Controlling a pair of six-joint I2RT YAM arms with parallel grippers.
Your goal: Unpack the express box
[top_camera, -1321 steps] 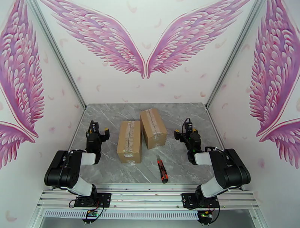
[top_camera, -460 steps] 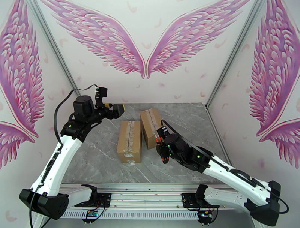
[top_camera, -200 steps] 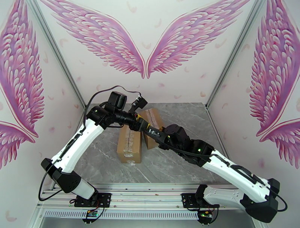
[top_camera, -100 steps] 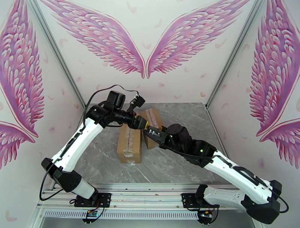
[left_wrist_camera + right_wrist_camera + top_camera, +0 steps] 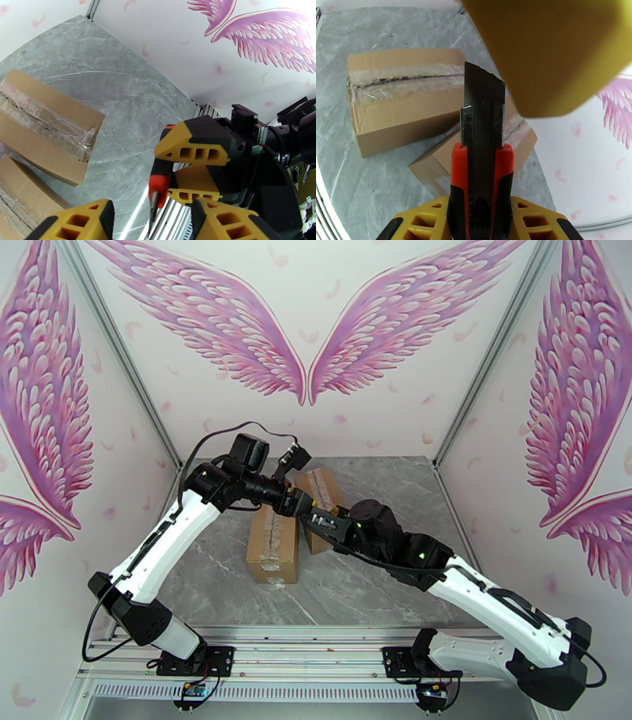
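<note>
Two taped cardboard express boxes lie on the grey table, one nearer (image 5: 272,549) and one farther back (image 5: 325,486). Above them my right gripper (image 5: 317,519) is shut on a red utility knife (image 5: 481,173), whose black blade (image 5: 482,98) is slid out. In the left wrist view the knife (image 5: 159,185) sticks out of the right gripper (image 5: 168,169) and its tip points into the gap of my left gripper (image 5: 150,225). The left gripper (image 5: 298,504) is open, one yellow finger (image 5: 553,51) just above the blade. Both boxes (image 5: 407,94) (image 5: 519,136) stay taped shut.
Pink-winged walls close the table (image 5: 371,587) in at the back and sides, with metal posts in the far corners. The front rail (image 5: 316,650) carries both arm bases. Both arms cross above the boxes in the middle.
From rest, the right arm took the knife off the table and raised it over the boxes. The left arm swung in to meet it. In the last second the left gripper only shifted slightly.
</note>
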